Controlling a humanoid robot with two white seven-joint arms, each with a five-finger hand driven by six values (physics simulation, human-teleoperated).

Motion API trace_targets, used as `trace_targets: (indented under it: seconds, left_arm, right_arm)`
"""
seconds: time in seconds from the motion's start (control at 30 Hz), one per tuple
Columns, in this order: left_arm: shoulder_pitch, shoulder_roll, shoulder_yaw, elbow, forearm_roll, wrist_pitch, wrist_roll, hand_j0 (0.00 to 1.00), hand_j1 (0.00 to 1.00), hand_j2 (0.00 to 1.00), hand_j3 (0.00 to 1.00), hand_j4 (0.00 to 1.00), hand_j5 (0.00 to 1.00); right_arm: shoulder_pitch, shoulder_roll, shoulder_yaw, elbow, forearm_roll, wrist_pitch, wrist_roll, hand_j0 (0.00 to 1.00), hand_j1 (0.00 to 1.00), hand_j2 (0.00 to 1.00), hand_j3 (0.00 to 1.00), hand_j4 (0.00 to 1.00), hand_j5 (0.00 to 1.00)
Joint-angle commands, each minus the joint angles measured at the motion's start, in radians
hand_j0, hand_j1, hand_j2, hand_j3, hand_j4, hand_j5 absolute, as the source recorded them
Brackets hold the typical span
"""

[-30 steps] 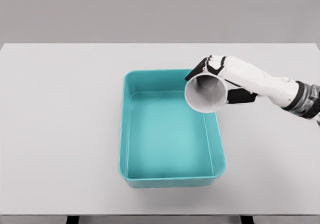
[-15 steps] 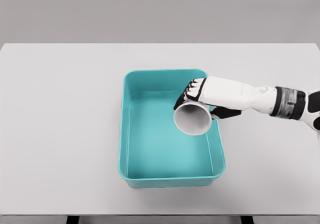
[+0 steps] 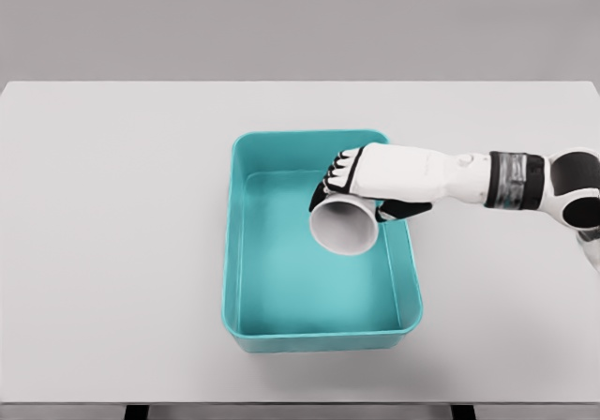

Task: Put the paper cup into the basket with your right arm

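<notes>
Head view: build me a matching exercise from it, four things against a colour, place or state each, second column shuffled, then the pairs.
Things:
1. paper cup
2. basket
3. right hand
4. table

Descriptions:
A. teal, open-topped, near the table's middle
B. pale grey, bears the basket
C. white, tilted with its mouth toward the camera, over the basket's inside
D. reaches in from the right, closed around the cup

Pairs: 1-C, 2-A, 3-D, 4-B

White paper cup (image 3: 344, 226) tilted, mouth facing camera, over open teal basket (image 3: 322, 328) on table
</notes>
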Motion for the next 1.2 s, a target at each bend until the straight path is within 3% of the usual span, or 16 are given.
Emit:
trace_targets:
  seconds: [0.0, 0.23, 0.57, 0.6, 0.63, 0.7, 1.03, 1.17]
  left_arm:
    - [0.0, 0.0, 0.0, 0.0, 0.0, 0.0, 0.0, 1.0, 1.0, 1.0, 1.0, 1.0, 1.0]
    - [0.0, 0.0, 0.0, 0.003, 0.0, 0.0, 0.001, 1.0, 1.0, 1.0, 1.0, 1.0, 1.0]
    - [0.0, 0.0, 0.0, 0.0, 0.0, 0.0, 0.0, 1.0, 1.0, 1.0, 1.0, 1.0, 1.0]
    - [0.0, 0.0, 0.0, 0.0, 0.0, 0.0, 0.0, 1.0, 1.0, 1.0, 1.0, 1.0, 1.0]
    - [0.0, 0.0, 0.0, 0.0, 0.0, 0.0, 0.001, 1.0, 1.0, 1.0, 1.0, 1.0, 1.0]
    - [0.0, 0.0, 0.0, 0.003, 0.0, 0.0, 0.0, 1.0, 1.0, 1.0, 1.0, 1.0, 1.0]
    - [0.0, 0.0, 0.001, 0.003, 0.0, 0.0, 0.001, 1.0, 1.0, 1.0, 1.0, 1.0, 1.0]
    - [0.0, 0.0, 0.001, 0.0, 0.0, 0.0, 0.0, 1.0, 1.0, 1.0, 1.0, 1.0, 1.0]
  right_arm:
    - [0.0, 0.004, 0.02, 0.021, 0.008, 0.004, 0.0, 0.45, 0.45, 0.45, 0.45, 0.45, 0.45]
    - [-0.055, 0.042, 0.084, 0.056, 0.08, 0.025, 0.0, 0.46, 0.46, 0.46, 0.46, 0.46, 0.46]
    - [-0.057, 0.121, 0.109, 0.13, 0.131, 0.025, 0.0, 0.48, 0.48, 0.48, 0.48, 0.48, 0.48]
    - [-0.057, 0.121, 0.109, 0.132, 0.129, 0.025, 0.0, 0.57, 0.57, 0.57, 0.57, 0.57, 0.57]
    - [-0.057, 0.122, 0.109, 0.13, 0.129, 0.033, 0.0, 0.78, 0.78, 0.78, 0.78, 0.78, 0.78]
    - [-0.057, 0.122, 0.109, 0.124, 0.131, 0.057, 0.0, 0.94, 0.94, 0.94, 0.94, 0.94, 0.94]
    - [-0.081, 0.092, 0.09, 0.103, 0.116, 0.056, 0.0, 0.99, 0.99, 0.99, 0.99, 0.99, 0.99]
    - [-0.043, 0.072, -0.075, 0.086, 0.061, 0.053, 0.0, 0.99, 0.99, 0.99, 0.99, 0.99, 0.99]
